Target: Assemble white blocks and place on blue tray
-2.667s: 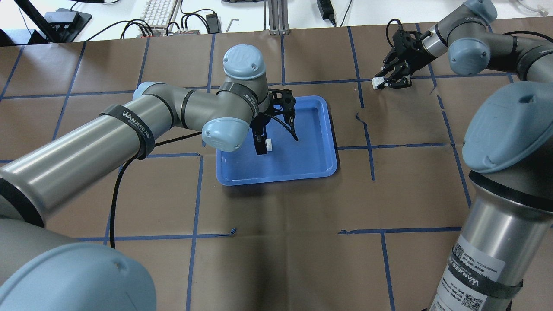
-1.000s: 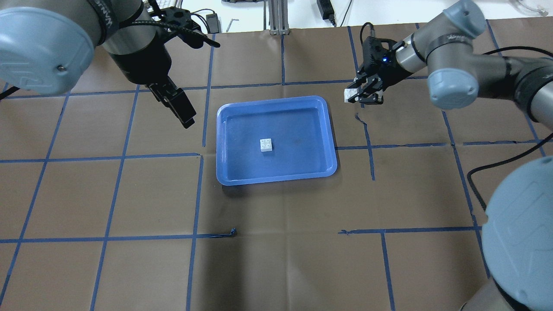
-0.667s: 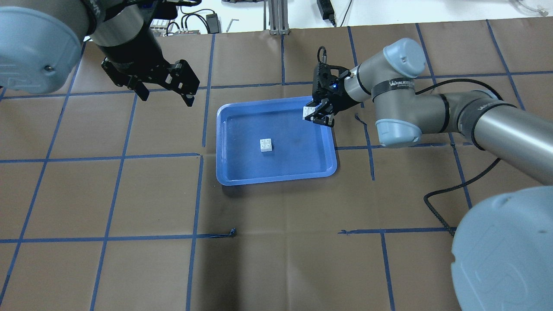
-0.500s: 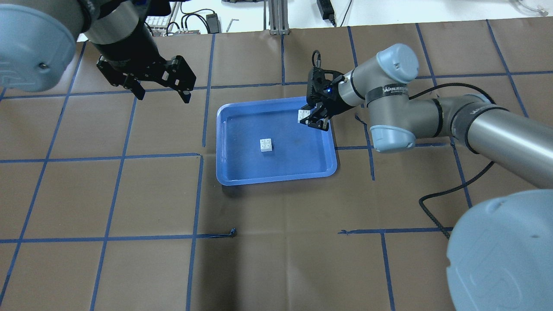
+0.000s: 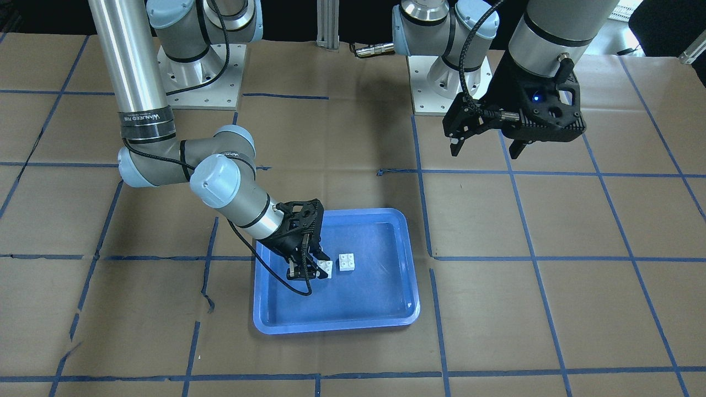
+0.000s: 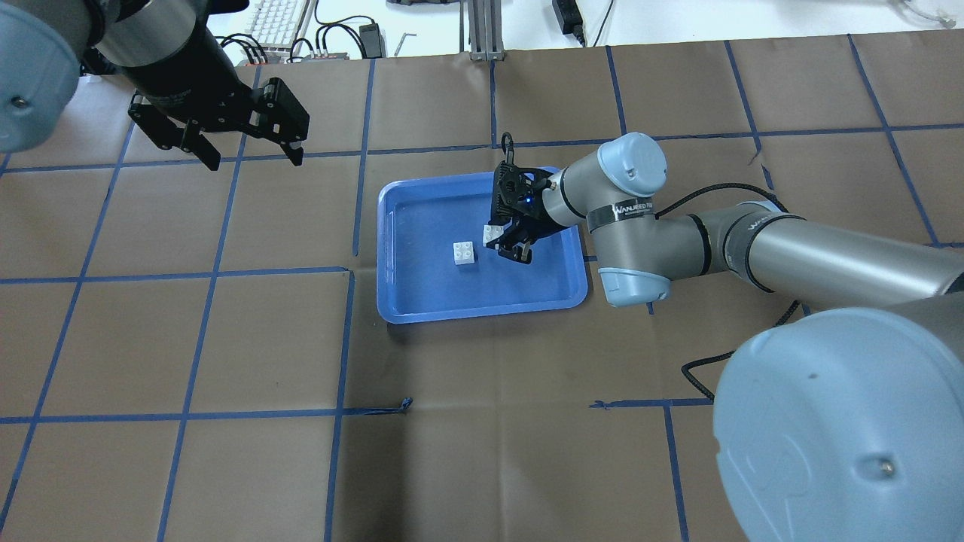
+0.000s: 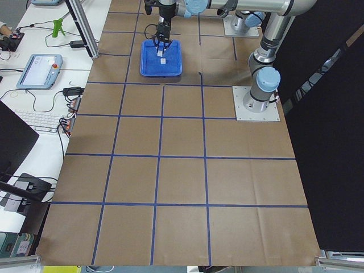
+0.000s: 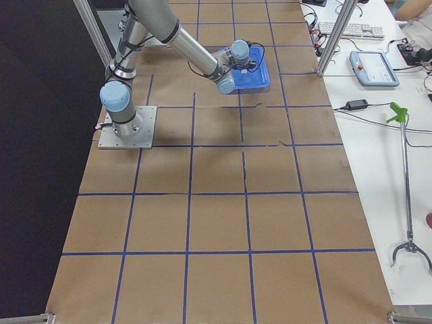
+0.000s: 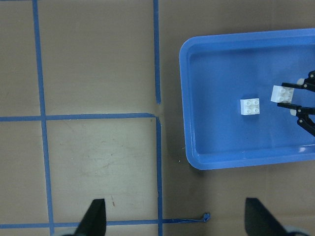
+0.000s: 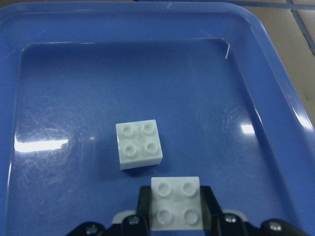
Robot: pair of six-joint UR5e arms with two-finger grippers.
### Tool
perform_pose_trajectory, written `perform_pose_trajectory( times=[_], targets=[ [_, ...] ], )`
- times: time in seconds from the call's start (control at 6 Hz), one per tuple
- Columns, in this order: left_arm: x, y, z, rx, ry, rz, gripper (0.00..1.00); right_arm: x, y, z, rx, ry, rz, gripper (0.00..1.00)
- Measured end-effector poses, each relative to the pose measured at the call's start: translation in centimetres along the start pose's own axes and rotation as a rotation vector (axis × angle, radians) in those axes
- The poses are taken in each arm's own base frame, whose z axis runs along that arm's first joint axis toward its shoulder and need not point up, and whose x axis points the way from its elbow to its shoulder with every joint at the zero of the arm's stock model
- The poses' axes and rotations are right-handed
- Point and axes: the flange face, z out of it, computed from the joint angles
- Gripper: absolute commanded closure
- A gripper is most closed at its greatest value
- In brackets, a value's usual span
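Observation:
The blue tray (image 6: 429,297) lies mid-table and also shows in the front view (image 5: 358,309). One white block (image 6: 465,253) lies studs up on the tray's floor (image 10: 139,144). My right gripper (image 6: 498,242) is shut on the second white block (image 6: 493,234), holding it studs up just above the tray floor, right beside the lying block and apart from it (image 10: 175,202). My left gripper (image 6: 252,150) is open and empty, high over the table at the back left, away from the tray. Its wrist view shows both blocks (image 9: 250,106) in the tray (image 9: 221,73).
The table is brown paper with a grid of blue tape lines. A keyboard (image 6: 275,22) and cables lie beyond the far edge. The two arm bases (image 5: 198,82) stand at the robot's side of the table.
My left gripper let go of a white block on the tray and drew back to the back left. My right gripper carried the other block from the back right to beside it.

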Motion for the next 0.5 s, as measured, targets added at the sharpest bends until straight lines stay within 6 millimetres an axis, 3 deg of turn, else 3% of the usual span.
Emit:
perform_pose_trajectory(
  times=[0.5],
  targets=[
    [-0.01,0.04,0.05,-0.001,-0.001,0.000,0.01,-1.06,-0.69,1.46,0.000,-0.024,-0.011,0.82]
  ],
)
